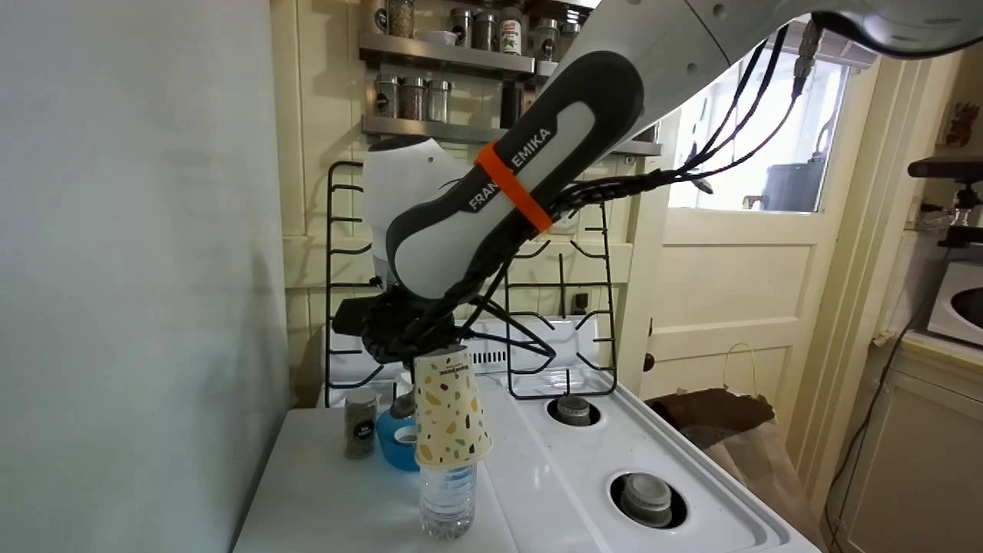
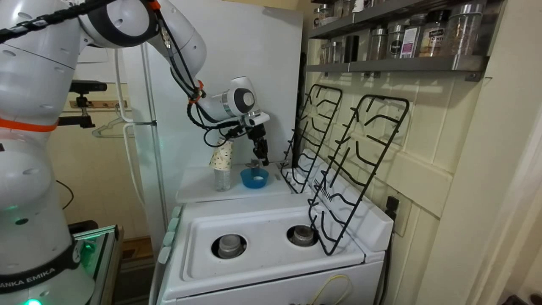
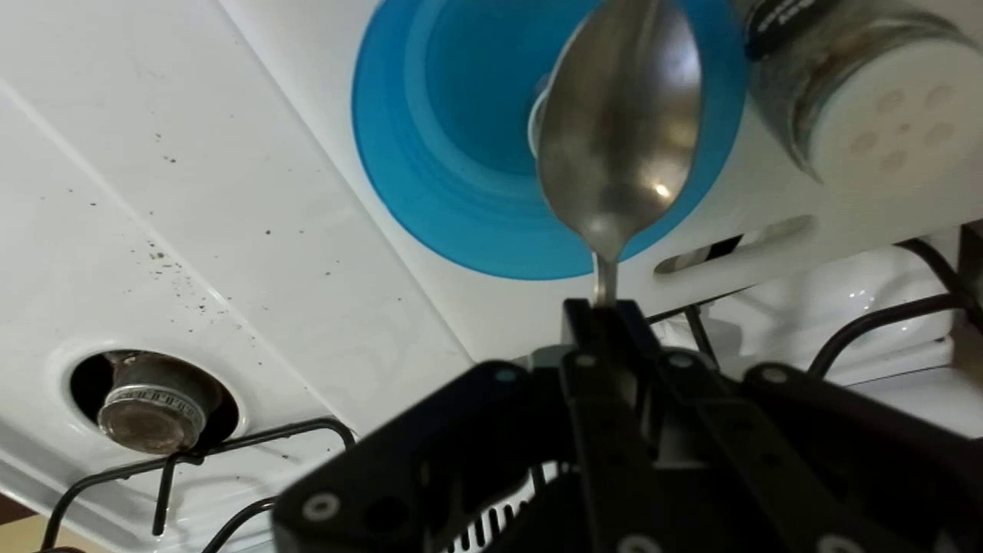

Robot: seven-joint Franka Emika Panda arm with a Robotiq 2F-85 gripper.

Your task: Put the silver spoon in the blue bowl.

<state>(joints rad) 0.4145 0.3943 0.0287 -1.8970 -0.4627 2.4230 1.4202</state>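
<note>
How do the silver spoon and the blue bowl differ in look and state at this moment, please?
The silver spoon is shiny grey metal, while the blue bowl is bright blue. The spoon is narrow with an oval head; the bowl is wider and round. The spoon is held by the gripper; the bowl stands ungripped on the white surface. Both have curved outlines.

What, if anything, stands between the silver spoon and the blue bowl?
Nothing visible. The gripper holds the silver spoon with its head above the blue bowl. A small white thing, partly hidden by the spoon, seems to lie inside.
</note>
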